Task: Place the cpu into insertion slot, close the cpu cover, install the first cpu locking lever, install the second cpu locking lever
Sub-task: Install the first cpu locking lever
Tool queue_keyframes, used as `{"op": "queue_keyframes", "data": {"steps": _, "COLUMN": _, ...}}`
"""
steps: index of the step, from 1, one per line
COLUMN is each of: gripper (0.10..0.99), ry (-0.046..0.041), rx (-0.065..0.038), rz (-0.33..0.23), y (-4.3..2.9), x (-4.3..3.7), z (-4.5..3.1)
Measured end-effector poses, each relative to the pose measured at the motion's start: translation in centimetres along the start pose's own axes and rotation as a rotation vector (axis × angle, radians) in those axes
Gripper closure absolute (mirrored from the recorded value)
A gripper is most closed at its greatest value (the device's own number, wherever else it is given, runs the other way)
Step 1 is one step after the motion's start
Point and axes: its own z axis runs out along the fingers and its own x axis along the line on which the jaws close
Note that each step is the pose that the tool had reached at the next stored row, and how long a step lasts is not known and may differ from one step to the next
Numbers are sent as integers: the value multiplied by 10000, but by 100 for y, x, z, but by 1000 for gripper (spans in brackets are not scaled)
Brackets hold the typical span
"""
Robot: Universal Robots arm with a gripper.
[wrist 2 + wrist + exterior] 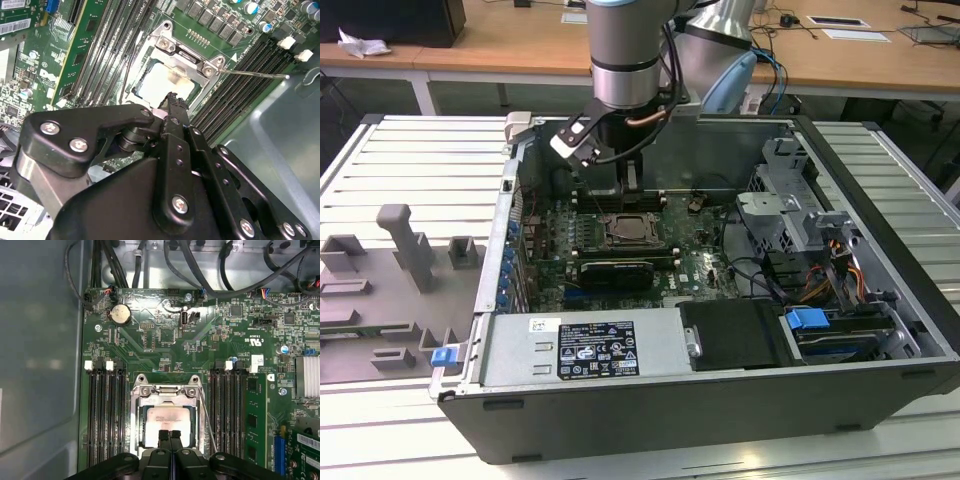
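the grey arm (620,50) stands upright over the open computer case (670,425). its black end effector (170,434) points down, fingers pressed together with nothing between them, tips just over one edge of the cpu cover (135,415). the cpu (167,417), a flat square with a pale matte metal top facing up, lies in the insertion slot (624,232), framed by the shiny silver cover. a thin steel locking lever (255,74) slants away from the socket, above long black memory slots (105,415).

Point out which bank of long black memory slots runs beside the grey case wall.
The bank with two white end clips; the other bank lies across the pale square cpu, toward the silver finned heatsink.
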Motion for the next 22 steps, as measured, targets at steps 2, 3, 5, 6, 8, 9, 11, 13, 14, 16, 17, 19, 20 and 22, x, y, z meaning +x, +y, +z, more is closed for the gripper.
{"op": "queue_keyframes", "data": {"steps": 2, "gripper": 980, "ry": 0, "rx": -1, "rz": 0, "y": 5, "x": -1, "z": -54}}
{"op": "queue_keyframes", "data": {"steps": 3, "gripper": 980, "ry": 0, "rx": 0, "rz": 0, "y": 5, "x": -1, "z": -68}}
{"op": "queue_keyframes", "data": {"steps": 5, "gripper": 980, "ry": 0, "rx": -1, "rz": 0, "y": 9, "x": -1, "z": -116}}
{"op": "queue_keyframes", "data": {"steps": 6, "gripper": 980, "ry": 0, "rx": 0, "rz": 0, "y": 10, "x": -1, "z": -126}}
{"op": "queue_keyframes", "data": {"steps": 8, "gripper": 980, "ry": 0, "rx": -1, "rz": 0, "y": 12, "x": -2, "z": -146}}
{"op": "queue_keyframes", "data": {"steps": 9, "gripper": 980, "ry": 0, "rx": -1, "rz": 0, "y": 13, "x": -2, "z": -156}}
{"op": "queue_keyframes", "data": {"steps": 11, "gripper": 980, "ry": 0, "rx": 0, "rz": -1, "y": 15, "x": -2, "z": -186}}
{"op": "queue_keyframes", "data": {"steps": 13, "gripper": 980, "ry": 0, "rx": 0, "rz": -1, "y": 17, "x": -2, "z": -208}}
{"op": "queue_keyframes", "data": {"steps": 14, "gripper": 980, "ry": 0, "rx": 0, "rz": -1, "y": 18, "x": -3, "z": -221}}
{"op": "queue_keyframes", "data": {"steps": 16, "gripper": 980, "ry": 0, "rx": 0, "rz": 0, "y": 21, "x": -3, "z": -267}}
{"op": "queue_keyframes", "data": {"steps": 17, "gripper": 980, "ry": 0, "rx": -1, "rz": -5, "y": 22, "x": -3, "z": -270}}
{"op": "queue_keyframes", "data": {"steps": 19, "gripper": 980, "ry": 28, "rx": -7, "rz": -580, "y": 21, "x": -3, "z": -271}}
{"op": "queue_keyframes", "data": {"steps": 20, "gripper": 980, "ry": 45, "rx": -9, "rz": -847, "y": 21, "x": -3, "z": -271}}
{"op": "queue_keyframes", "data": {"steps": 22, "gripper": 980, "ry": 80, "rx": -16, "rz": -1374, "y": 21, "x": -3, "z": -271}}
